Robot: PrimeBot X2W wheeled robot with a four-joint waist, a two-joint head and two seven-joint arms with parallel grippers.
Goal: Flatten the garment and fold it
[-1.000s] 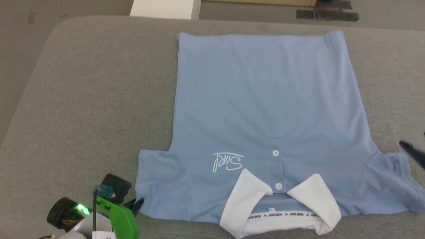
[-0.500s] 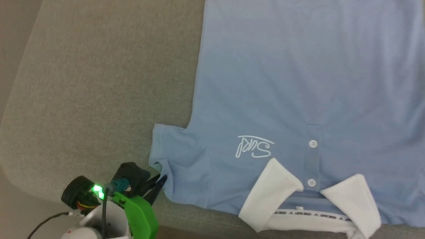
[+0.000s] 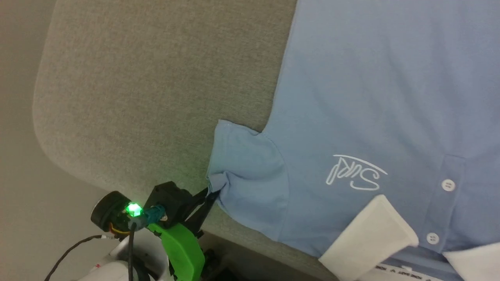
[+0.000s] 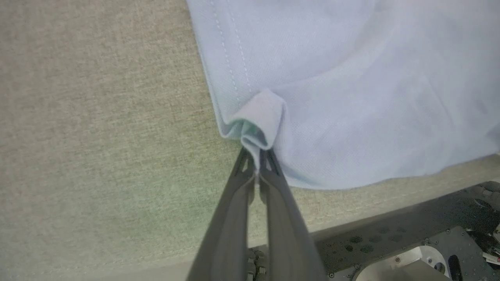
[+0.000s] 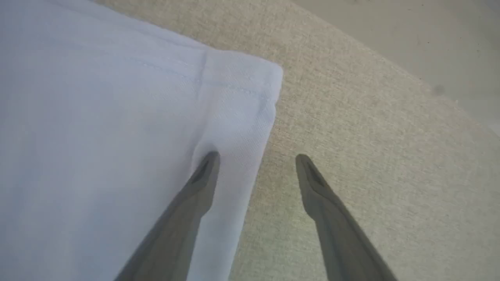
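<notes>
From my station I see the garment point(image 3: 351, 97) lying flat on the grey fabric-covered bench point(image 3: 156, 97), front side up. Its white collar point(image 3: 367, 234) is at the near edge of the bench in the head view. The white cursive logo point(image 3: 356, 173) reads upside down to me. Two white buttons point(image 3: 448, 185) sit on the placket to the right of the logo.

My left gripper point(image 3: 211, 193) is at the near left of the shirt, clenched on the hem of the short sleeve point(image 3: 246, 168). In the left wrist view the left gripper point(image 4: 256, 156) has its two dark fingers pressed together, with a small fold of light blue cloth point(image 4: 259, 117) pinched between the tips. The fabric bunches up just above the tips, and the stitched sleeve edge runs away toward the top of that view. The sleeve sits close to the bench's near edge. Below that edge I can make out the dark base of the robot point(image 4: 390, 242).

My right gripper point(image 5: 256, 158) is released, fingers spread wide, holding nothing. One finger point(image 5: 203, 175) lies over the pale blue cloth near a squared corner of the garment point(image 5: 269, 74). The other finger point(image 5: 312, 183) is over bare bench just beside the cloth edge. I cannot tell whether either tip touches down.
</notes>
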